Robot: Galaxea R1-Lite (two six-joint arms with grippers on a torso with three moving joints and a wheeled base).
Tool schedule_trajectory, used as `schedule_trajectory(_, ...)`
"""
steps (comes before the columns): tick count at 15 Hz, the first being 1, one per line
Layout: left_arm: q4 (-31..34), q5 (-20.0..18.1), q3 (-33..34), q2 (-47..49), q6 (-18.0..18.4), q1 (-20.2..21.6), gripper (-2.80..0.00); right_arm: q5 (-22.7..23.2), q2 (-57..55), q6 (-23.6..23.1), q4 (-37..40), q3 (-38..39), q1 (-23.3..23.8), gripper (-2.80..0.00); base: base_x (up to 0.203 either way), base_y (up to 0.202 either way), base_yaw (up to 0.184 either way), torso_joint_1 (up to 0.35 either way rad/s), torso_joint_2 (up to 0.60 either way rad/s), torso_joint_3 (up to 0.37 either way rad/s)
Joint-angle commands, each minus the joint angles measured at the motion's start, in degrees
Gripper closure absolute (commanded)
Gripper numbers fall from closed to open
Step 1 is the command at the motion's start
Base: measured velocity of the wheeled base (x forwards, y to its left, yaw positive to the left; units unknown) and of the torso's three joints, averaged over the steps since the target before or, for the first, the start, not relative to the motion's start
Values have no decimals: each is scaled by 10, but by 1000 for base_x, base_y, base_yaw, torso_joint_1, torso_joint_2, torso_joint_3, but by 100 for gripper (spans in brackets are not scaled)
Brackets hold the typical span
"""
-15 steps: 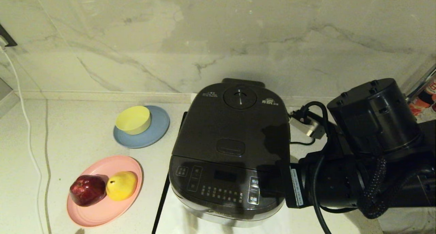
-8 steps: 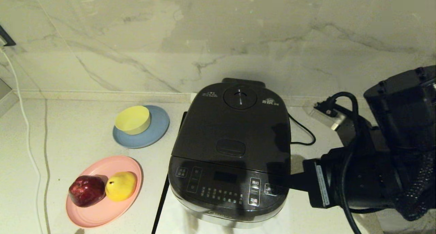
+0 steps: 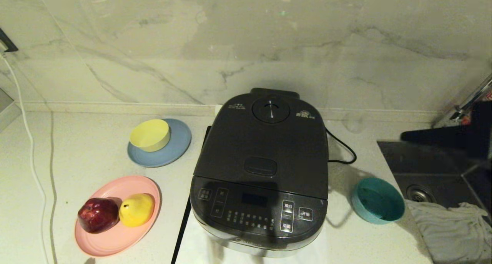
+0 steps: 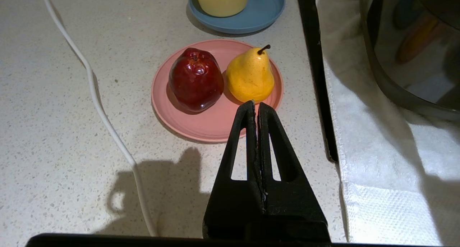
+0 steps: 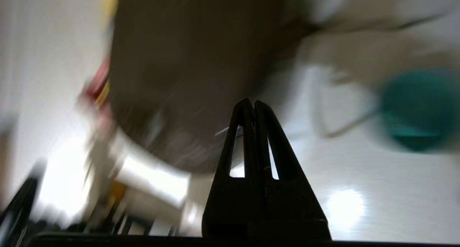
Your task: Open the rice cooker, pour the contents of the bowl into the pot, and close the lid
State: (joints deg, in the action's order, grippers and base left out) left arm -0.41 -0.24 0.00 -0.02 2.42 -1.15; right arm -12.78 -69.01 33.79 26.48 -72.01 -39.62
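The rice cooker (image 3: 261,171) sits mid-counter, its lid (image 3: 265,141) down. The bowl (image 3: 378,200) sits at its 3 o'clock. The left gripper (image 4: 256,105) and right gripper (image 5: 254,103) are pressed tight together, holding nothing.

Head view is pretty dim and warm, shadows pooling right of the rice cooker (image 3: 261,171); left wrist view is sharp, the left end effector (image 4: 256,106) casting a hard shadow on the worktop (image 4: 54,132); right wrist view is heavily motion-smeared, with glare blobs.
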Motion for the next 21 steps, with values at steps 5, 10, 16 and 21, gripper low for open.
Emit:
schedule_trajectory(5, 0, 0, 5, -1, 0, 0, 0, -119, 178, -1, 142, -14, 76, 0, 0, 0, 0, 0, 0, 0)
schedule_trajectory(10, 0, 0, 5, -1, 0, 0, 0, -125, 291, -94, 133, 93, 155, 0, 0, 0, 0, 0, 0, 0)
schedule_trajectory(16, 0, 0, 5, -1, 0, 0, 0, -130, 470, -263, 67, 217, 284, 0, 0, 0, 0, 0, 0, 0)
schedule_trajectory(21, 0, 0, 5, -1, 0, 0, 0, -125, 531, -267, 47, 311, 351, 0, 0, 0, 0, 0, 0, 0)
